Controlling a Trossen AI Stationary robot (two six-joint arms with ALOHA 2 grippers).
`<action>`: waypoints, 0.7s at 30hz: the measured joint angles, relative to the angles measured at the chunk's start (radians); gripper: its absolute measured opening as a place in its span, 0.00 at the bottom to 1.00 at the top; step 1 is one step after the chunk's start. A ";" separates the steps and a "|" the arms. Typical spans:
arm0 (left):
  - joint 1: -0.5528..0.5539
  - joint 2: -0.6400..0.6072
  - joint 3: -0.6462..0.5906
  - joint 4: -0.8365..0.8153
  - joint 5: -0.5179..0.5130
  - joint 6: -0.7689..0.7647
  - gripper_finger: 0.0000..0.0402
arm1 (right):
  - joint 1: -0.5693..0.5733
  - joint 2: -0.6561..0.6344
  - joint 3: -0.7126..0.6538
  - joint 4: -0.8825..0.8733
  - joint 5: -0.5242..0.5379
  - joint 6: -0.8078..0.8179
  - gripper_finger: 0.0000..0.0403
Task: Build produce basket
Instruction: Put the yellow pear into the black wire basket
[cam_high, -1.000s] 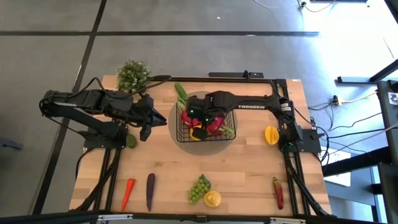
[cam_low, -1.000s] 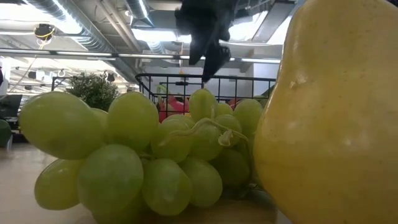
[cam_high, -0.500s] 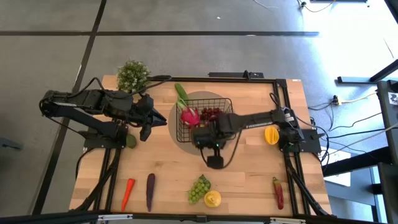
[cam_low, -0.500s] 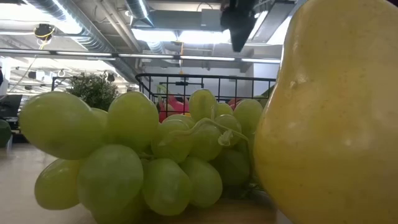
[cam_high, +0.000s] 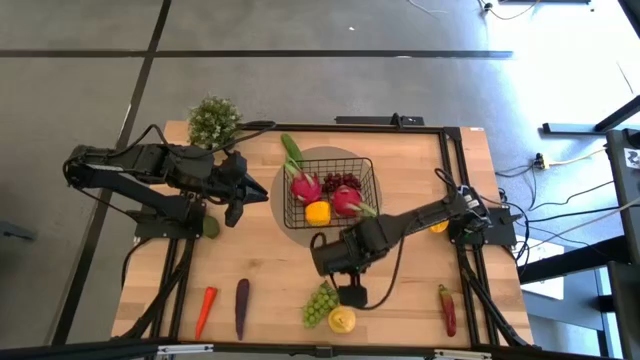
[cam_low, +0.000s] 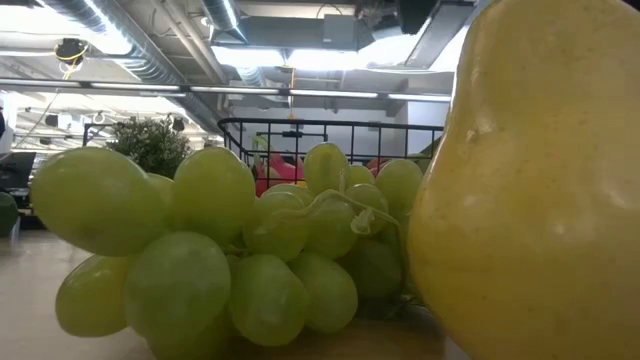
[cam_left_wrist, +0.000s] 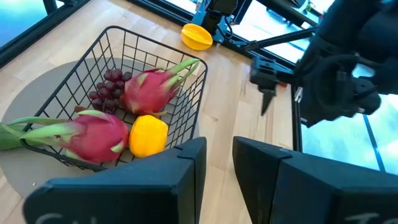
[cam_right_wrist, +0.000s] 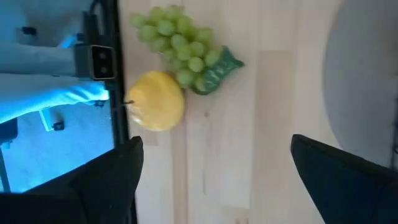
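Right tool (cam_high: 352, 296) hanging wide open and empty over green grapes (cam_high: 320, 303) and pear (cam_high: 342, 320), left tool (cam_high: 236, 190) waiting beside wire basket (cam_high: 366, 175), fingers slightly parted, gripping nothing.

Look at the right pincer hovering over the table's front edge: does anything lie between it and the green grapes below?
Nothing visible does. The right pincer hangs open above bare wood, with the green grapes and the yellow pear beside them lying ahead of it, uncovered. The basket sits behind the arm, out of that path.

pear (cam_low: 540, 190): cut off by edge | basket (cam_low: 330, 128): mostly hidden behind grapes (cam_low: 220, 250)
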 joint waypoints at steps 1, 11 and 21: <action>0.000 0.000 0.000 0.000 0.000 0.000 0.17 | 0.007 0.000 0.000 0.004 0.000 0.000 0.97; 0.000 0.000 0.000 0.000 0.000 0.000 0.17 | 0.068 0.000 0.000 -0.001 0.099 0.001 0.97; 0.000 0.000 0.000 0.000 0.000 0.000 0.17 | 0.130 0.001 -0.001 0.029 0.231 0.063 0.97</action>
